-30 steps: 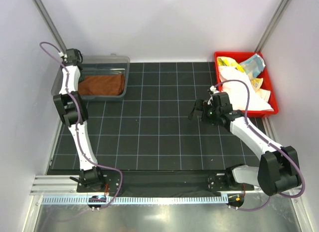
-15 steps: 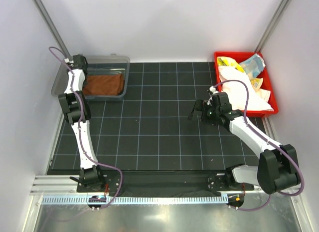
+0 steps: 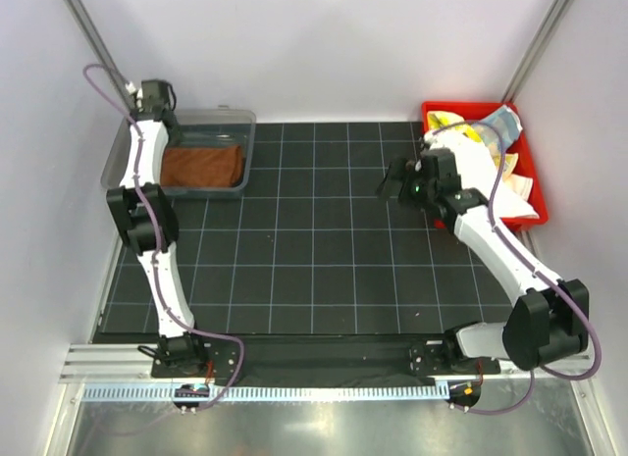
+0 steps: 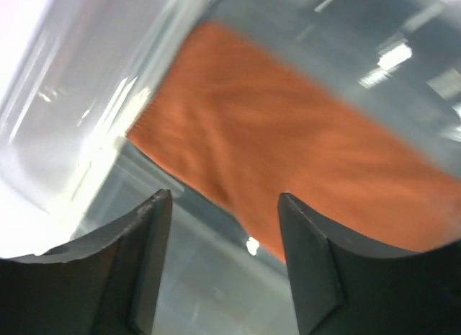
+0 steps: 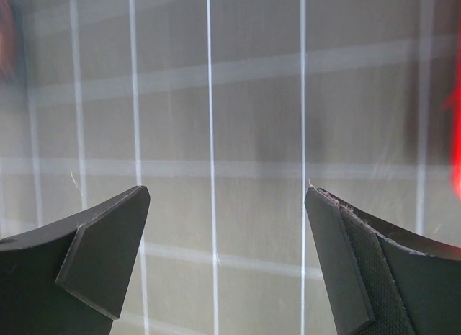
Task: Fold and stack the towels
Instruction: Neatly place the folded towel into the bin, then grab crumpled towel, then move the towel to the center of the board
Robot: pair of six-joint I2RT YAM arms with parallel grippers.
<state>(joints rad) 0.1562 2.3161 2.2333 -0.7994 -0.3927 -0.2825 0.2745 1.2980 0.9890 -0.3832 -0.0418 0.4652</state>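
A folded rust-brown towel (image 3: 201, 166) lies in a clear plastic bin (image 3: 228, 116) at the back left; it also shows in the left wrist view (image 4: 288, 155). My left gripper (image 4: 225, 256) is open and empty, hovering over the bin's left side, above the towel's edge. A red tray (image 3: 528, 162) at the back right holds a white towel (image 3: 476, 181), a pale yellow patterned one (image 3: 453, 124) and a light-blue one (image 3: 498, 123). My right gripper (image 3: 394, 178) is open and empty over the mat, just left of the tray; in its wrist view (image 5: 227, 227) only grid shows between the jaws.
A black gridded mat (image 3: 314, 240) covers the table. Metal posts (image 3: 93, 34) stand at both back corners, with white walls behind. The arm bases sit on a rail (image 3: 314, 358) at the near edge.
My left gripper has moved back and slightly right over the bin. My right gripper has moved back along the tray's left side. The left has opened wider; the right stays open.
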